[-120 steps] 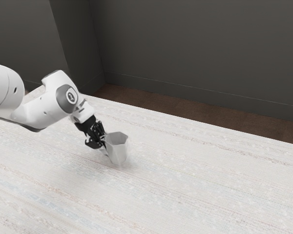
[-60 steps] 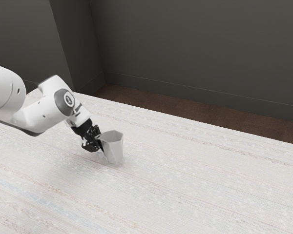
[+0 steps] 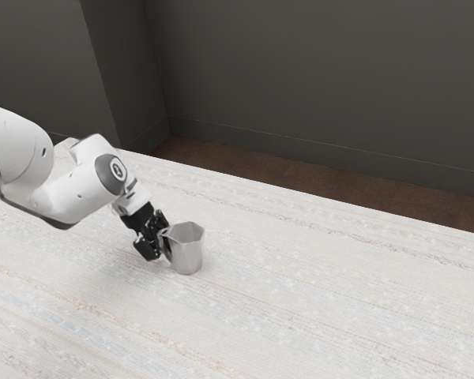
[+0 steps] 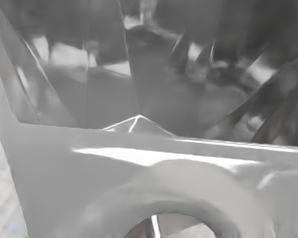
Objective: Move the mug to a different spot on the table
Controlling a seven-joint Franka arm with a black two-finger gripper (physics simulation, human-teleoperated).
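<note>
1. Presently, gripper (image 3: pixel 158 239): black fingers set narrow, clamped on the handle side of the mug (image 3: pixel 187 248).
2. Mug: grey, faceted, upright, base on the table (image 3: pixel 324 300), toward the exterior view's left.
3. Table: pale, streaked grain.
4. Wrist view: mug (image 4: pixel 139 168) wall, handle loop and open interior just under the hand.
</note>
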